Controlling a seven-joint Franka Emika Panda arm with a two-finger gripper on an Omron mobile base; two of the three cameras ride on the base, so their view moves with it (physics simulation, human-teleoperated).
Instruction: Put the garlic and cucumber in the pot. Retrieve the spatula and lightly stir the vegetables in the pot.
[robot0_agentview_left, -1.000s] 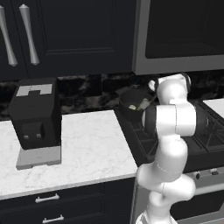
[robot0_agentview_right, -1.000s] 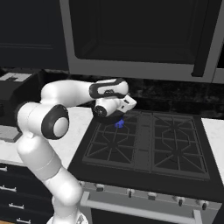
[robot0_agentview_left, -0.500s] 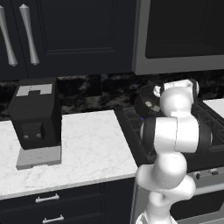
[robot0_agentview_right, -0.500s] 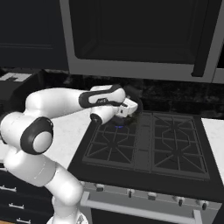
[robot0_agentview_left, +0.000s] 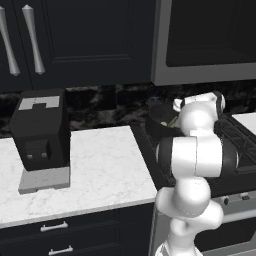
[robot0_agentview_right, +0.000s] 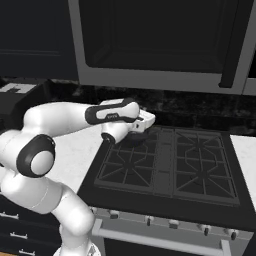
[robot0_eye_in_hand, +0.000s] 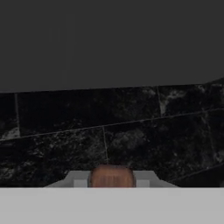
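Reddish-brown wood, the butt end of the spatula (robot0_eye_in_hand: 111, 174) handle, sat clamped between the two tips of the pincer (robot0_eye_in_hand: 112, 181) in the hand view. So you had the pincer clenched on the spatula, jaws tight against the handle on both sides. The blade end couldn't be seen from any angle.

What changed over the last sec: a sec ago you had the hand over the back-left burner, w/ the elbow raised high. Half a sec ago it had shifted to the right. At this moment the forearm lay nearly level and the hand sat right above the pot (robot0_agentview_right: 131, 138), which stood just below the pincer at the back-left burner. The grip itself hadn't changed.

Ahead of the pincer, dark tiled backsplash (robot0_eye_in_hand: 131, 131) was close, so the hand pointed roughly at the wall, not down.

Pot was also in the left base view, behind the arm. A pale speck showed at its mouth, too small to tell whether garlic or cucumber. Couldn't confirm the veg from these views.

Meaning for the task, as I judge it: the fetch of the spatula looked done and you were at the stirring stage. Next you'd prob. keep stirring inside the pot.
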